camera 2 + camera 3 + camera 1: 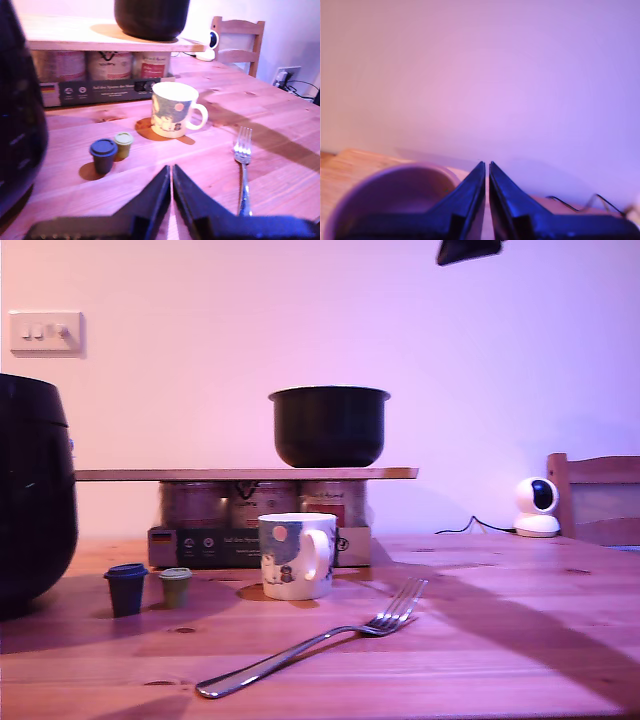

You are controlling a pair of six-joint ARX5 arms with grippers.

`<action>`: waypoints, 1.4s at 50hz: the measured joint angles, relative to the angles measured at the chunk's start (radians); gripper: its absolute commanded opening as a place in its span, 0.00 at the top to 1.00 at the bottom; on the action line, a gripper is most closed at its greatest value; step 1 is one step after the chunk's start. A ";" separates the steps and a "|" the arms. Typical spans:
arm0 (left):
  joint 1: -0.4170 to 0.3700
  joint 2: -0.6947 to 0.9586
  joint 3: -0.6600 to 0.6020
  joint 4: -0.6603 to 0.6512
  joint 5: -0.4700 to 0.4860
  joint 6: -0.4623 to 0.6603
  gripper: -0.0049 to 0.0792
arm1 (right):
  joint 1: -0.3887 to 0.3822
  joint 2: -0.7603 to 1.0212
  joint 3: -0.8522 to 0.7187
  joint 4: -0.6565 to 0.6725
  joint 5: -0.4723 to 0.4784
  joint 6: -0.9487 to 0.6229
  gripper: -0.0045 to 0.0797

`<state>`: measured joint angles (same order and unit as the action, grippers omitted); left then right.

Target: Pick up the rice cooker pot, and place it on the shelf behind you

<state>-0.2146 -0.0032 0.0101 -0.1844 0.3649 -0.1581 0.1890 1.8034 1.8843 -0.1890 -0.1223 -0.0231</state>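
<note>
Pale wall and a reddish knotty wooden worktop (520, 600) frame the scene, where the wide round dark metal rice cooker pot (329, 426) still sits upright on the long thin pale wooden plank (150, 474), toward its end at the exterior view's right. Tins and a dark box prop the plank. Below stand a white illustrated mug (295, 555), two small coffee capsules (147, 588) and a silver fork (315, 640). My first claw (172, 175) hovers low over the worktop, jaws pressed together on nothing. My second claw (486, 170) is also closed and empty, above a blurred round rim. The pot still has to go to the shelf behind me; any approach should probably be gentle so the pot is not nudged toward the plank's edge.
</note>
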 measured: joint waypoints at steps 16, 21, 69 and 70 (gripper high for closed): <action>0.000 0.000 0.000 0.000 0.000 0.000 0.96 | -0.019 -0.098 -0.204 0.160 -0.067 0.000 0.96; 0.000 0.000 0.000 0.000 0.000 0.000 0.96 | -0.019 -0.098 -0.269 0.198 -0.109 0.000 0.96; 0.000 0.000 0.000 0.000 0.000 0.000 0.96 | 0.073 -0.090 -0.690 0.661 -0.141 -0.001 0.96; 0.000 0.000 0.000 0.000 0.000 0.000 0.96 | 0.076 -0.091 -0.691 0.662 -0.141 -0.002 0.96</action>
<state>-0.2146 -0.0032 0.0101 -0.1848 0.3649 -0.1581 0.2653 1.7126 1.1934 0.4732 -0.2630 -0.0250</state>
